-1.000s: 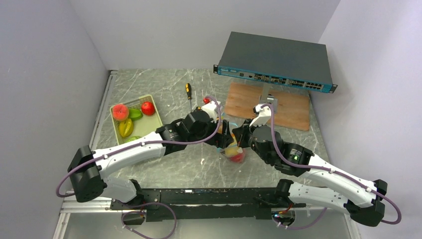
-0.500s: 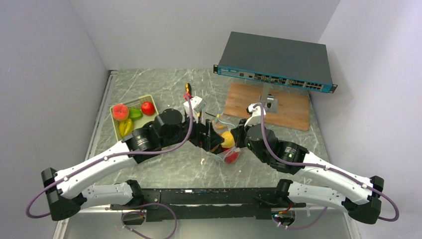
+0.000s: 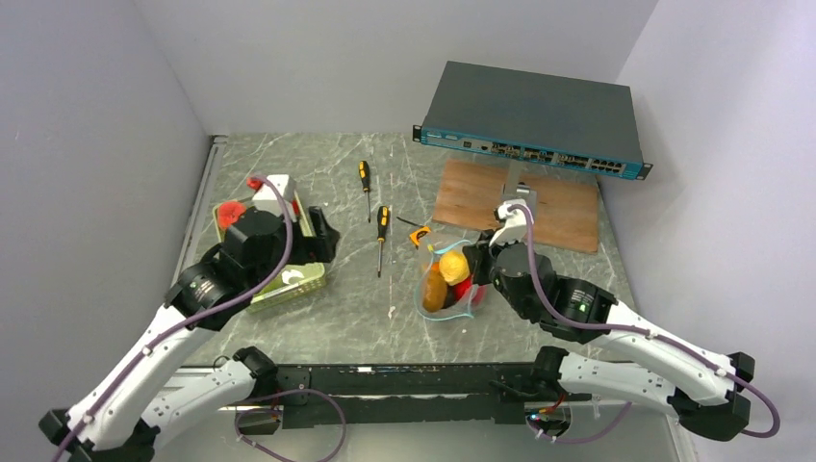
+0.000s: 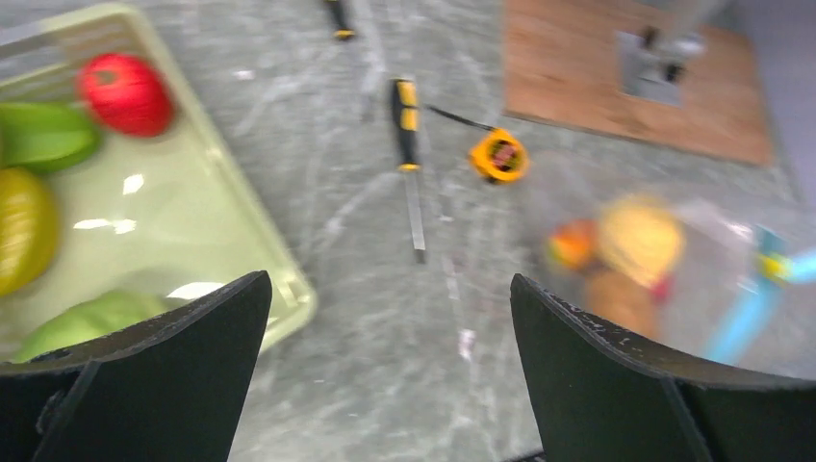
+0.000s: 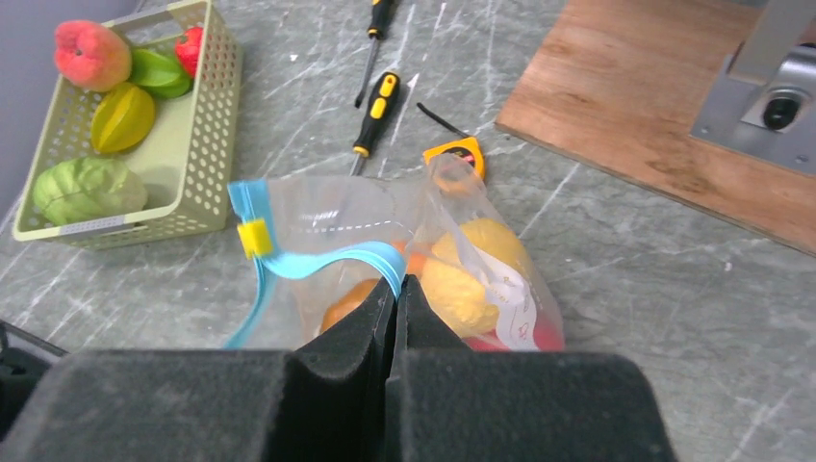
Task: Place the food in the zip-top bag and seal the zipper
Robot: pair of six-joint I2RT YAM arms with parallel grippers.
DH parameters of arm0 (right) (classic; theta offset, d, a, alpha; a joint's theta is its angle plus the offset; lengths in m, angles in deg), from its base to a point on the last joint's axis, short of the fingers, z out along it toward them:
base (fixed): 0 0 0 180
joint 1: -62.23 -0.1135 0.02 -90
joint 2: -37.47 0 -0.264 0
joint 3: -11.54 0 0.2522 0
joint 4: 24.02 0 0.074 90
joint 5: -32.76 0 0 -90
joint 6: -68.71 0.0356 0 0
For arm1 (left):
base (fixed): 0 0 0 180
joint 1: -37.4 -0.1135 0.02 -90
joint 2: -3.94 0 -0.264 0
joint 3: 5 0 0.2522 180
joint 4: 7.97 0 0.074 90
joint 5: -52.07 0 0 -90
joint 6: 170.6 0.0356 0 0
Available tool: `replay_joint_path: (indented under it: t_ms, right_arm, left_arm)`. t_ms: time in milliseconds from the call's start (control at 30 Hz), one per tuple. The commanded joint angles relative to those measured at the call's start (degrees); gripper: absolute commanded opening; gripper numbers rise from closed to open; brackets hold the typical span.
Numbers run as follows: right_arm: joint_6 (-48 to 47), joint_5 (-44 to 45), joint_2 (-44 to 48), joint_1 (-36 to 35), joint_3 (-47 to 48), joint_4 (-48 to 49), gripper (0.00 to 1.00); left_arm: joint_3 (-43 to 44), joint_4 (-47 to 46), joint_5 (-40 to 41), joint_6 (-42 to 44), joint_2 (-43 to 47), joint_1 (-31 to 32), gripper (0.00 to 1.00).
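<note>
The top camera looks steeply down from 6 o'clock; both wrist cameras, low and close, face roughly 12 o'clock, sharing the zip-top bag, screwdriver and tray.

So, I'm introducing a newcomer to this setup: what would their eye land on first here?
Mid-table, the clear plastic zip-top bag with a teal-blue zipper strip bulges with yellow, orange and red toy fruits, the right gripper shut on its mouth edge. At the left, the open left gripper hangs at the edge of a pale green perforated tray holding more fruit.
</note>
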State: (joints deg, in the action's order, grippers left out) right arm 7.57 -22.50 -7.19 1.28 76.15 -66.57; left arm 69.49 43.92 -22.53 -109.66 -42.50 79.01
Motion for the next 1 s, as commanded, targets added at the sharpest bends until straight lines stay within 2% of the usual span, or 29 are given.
replay_joint_path:
  t_ms: [0,200,300,400,600,967]
  right_arm:
    - [-1.8,4.2,2.3,-0.2,3.1,-1.6,0.00]
    - [-2.5,5.5,3.9,-0.2,2.5,-2.8,0.00]
    - [-2.1,5.3,3.9,-0.2,2.0,-2.9,0.00]
    - [-1.6,4.9,4.3,-0.2,1.4,-2.6,0.00]
    - [-1.6,3.8,4.5,-0.2,1.1,-2.0,0.00]
    - [-1.4,3.6,5.8,-0.2,0.7,-2.6,0.00]
  left_arm:
    - [-3.2,3.7,3.2,4.5,2.5,-9.5,1.00]
    - [-3.8,3.2,1.7,11.5,-4.1,-24.0,1.00]
    - [-3.6,1.5,4.6,14.8,-8.9,-29.3,1.00]
    - [-2.9,-1.1,3.1,17.6,-13.9,-34.6,1.00]
    - [0.9,-7.0,6.7,21.2,-23.8,-39.2,1.00]
    - [14.8,-5.7,7.5,24.8,-41.9,-46.8,0.98]
